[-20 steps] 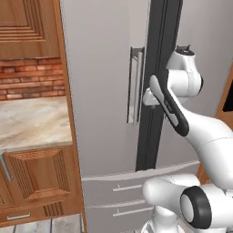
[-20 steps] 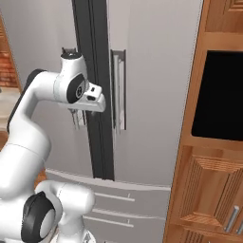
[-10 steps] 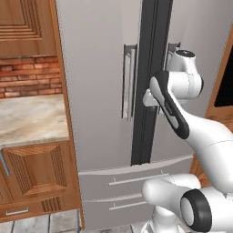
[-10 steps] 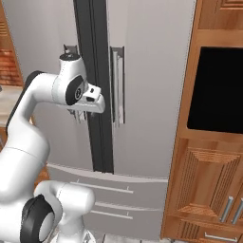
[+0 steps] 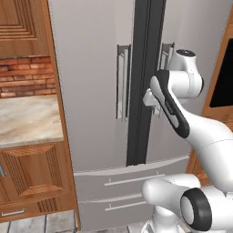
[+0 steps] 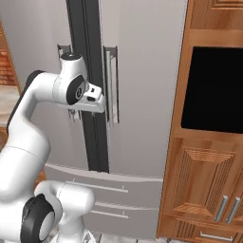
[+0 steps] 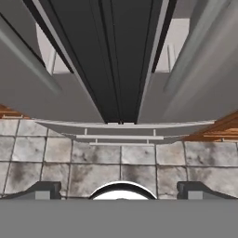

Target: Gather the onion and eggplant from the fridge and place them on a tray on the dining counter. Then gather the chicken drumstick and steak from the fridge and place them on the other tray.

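- Left base view: you see the fridge [image 5: 95, 91] shut, both bar handles flanking its black centre seam. The arm's hand sits just in front of the right-hand handle [image 5: 164, 59]. At the left edge, a brick wall and a pale stone counter [image 5: 27, 120] appear.
- Right base view: you get a wooden cabinet with a black oven window [image 6: 213, 90] beside the fridge.
- Hand view: you look down the seam to the drawers and the tiled floor [image 7: 121, 162]. The gripper [image 7: 120, 189] stands wide open, holding nothing.
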Controlling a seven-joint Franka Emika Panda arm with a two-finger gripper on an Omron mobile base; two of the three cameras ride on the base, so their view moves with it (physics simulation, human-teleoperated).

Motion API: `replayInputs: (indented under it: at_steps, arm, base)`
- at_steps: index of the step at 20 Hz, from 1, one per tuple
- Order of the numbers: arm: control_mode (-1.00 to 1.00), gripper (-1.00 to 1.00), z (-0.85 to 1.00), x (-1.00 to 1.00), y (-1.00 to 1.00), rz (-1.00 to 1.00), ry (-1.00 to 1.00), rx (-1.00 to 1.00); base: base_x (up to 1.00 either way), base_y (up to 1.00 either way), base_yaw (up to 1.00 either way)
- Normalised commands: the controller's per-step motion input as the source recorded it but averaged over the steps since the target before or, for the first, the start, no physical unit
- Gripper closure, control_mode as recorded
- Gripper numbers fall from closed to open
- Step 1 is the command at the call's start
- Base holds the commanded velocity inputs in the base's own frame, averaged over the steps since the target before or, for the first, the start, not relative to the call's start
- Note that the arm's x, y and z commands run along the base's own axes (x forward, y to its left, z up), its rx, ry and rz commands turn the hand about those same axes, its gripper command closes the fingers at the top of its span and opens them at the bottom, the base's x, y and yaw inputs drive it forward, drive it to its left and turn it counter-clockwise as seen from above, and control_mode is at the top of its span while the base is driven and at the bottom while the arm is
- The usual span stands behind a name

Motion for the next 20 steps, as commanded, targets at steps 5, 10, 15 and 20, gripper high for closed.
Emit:
replayInputs:
  at_steps: [5,10,15,20]
  arm:
    - [-1.0,-1.0,-0.01,-0.36,-0.16,0.0,-0.24,-0.03]
    - [-1.0,-1.0,0.15,0.17,-0.22,-0.04,-0.17,-0.04]
    - [-1.0,-1.0,0.28,0.54,-0.2,-0.03,-0.14,-0.01]
    - [-1.0,-1.0,0.43,0.27,-0.26,-0.03,-0.14,-0.02]
  base:
    - [-0.04,0.0,0.0]
    - [0.0,0.0,0.0]
    - [0.0,0.0,0.0]
    - [0.0,0.0,0.0]
